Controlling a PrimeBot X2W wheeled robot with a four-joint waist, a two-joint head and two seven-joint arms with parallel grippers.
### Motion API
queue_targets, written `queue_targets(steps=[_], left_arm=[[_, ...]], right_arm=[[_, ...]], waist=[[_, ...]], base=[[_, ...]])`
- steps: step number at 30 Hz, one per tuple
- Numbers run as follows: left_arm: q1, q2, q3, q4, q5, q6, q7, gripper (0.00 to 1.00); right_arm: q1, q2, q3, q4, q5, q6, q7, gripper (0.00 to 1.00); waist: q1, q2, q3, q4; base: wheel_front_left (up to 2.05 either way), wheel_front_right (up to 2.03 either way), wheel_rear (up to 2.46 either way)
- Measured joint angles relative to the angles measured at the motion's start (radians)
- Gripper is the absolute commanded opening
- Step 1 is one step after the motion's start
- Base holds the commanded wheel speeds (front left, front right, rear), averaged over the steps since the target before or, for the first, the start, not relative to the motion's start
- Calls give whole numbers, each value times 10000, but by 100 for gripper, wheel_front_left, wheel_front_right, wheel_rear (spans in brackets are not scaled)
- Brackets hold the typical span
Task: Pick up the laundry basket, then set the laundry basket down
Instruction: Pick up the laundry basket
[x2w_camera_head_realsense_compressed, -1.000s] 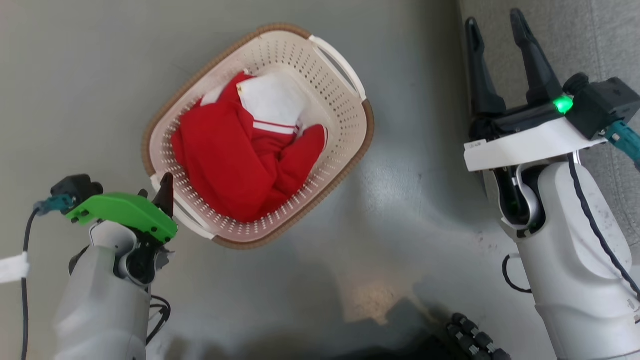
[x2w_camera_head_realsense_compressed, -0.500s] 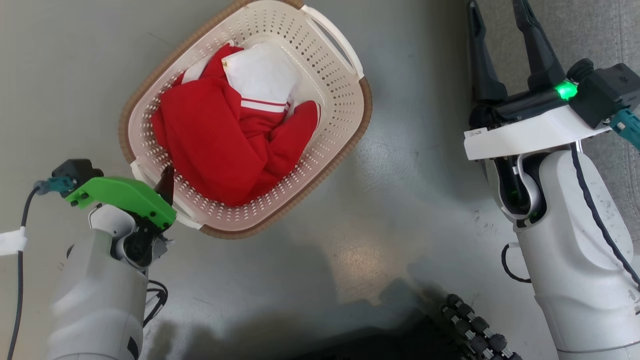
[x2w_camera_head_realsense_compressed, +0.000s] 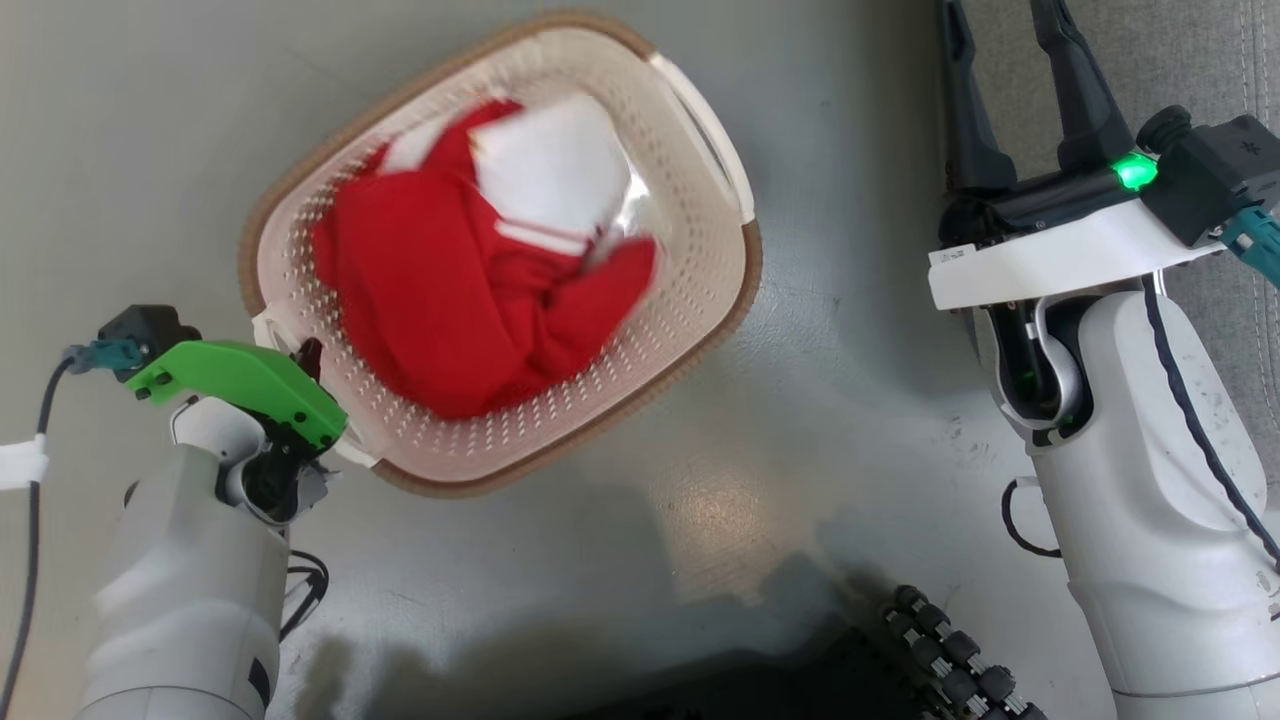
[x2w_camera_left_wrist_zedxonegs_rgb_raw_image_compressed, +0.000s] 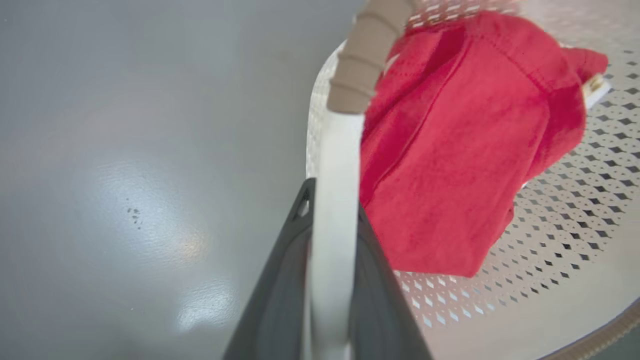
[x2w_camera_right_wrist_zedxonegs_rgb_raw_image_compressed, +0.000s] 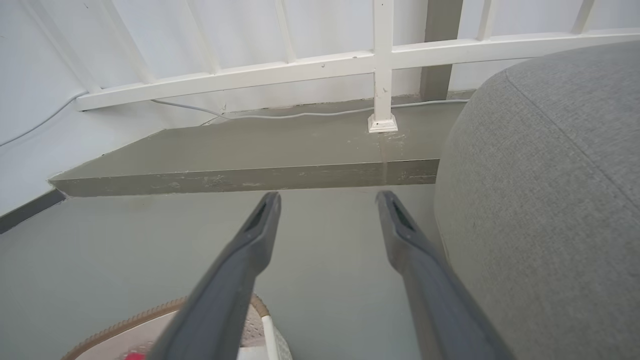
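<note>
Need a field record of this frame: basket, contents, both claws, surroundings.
laundry basket: over the grey floor, blurred in the head view; cannot tell if it is lifted
contents: red garment, white fabric at its far side
left claw: shut on the basket's white handle
right claw: open, empty, apart from the basket, beside a grey upholstered seat
task stage: one-claw grasp made

pale forearms (x2w_camera_head_realsense_compressed: 190, 580), green left cover (x2w_camera_head_realsense_compressed: 240, 385), white right cover (x2w_camera_head_realsense_compressed: 1050, 265), dark fingers (x2w_camera_head_realsense_compressed: 1078, 100)
</note>
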Motion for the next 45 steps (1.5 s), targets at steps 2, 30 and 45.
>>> queue_targets(steps=[2, 30, 45], left_arm=[[-5, 12, -105, 82, 17, -4, -4, 0], [-746, 368, -2646, 176, 1716, -81, 288, 0], [-775, 435, -2821, 380, 1271, -81, 546, 1]], right_arm=[[-6, 4, 12, 12, 21, 0, 0, 100], [-86, 8, 251, 151, 462, -19, 0, 100], [-86, 8, 336, 163, 525, -104, 0, 100]], waist=[[0, 0, -13, 10], [-1, 0, -302, -196], [-1, 0, -207, -264]], base=[[0, 0, 0], [0, 0, 0], [0, 0, 0]])
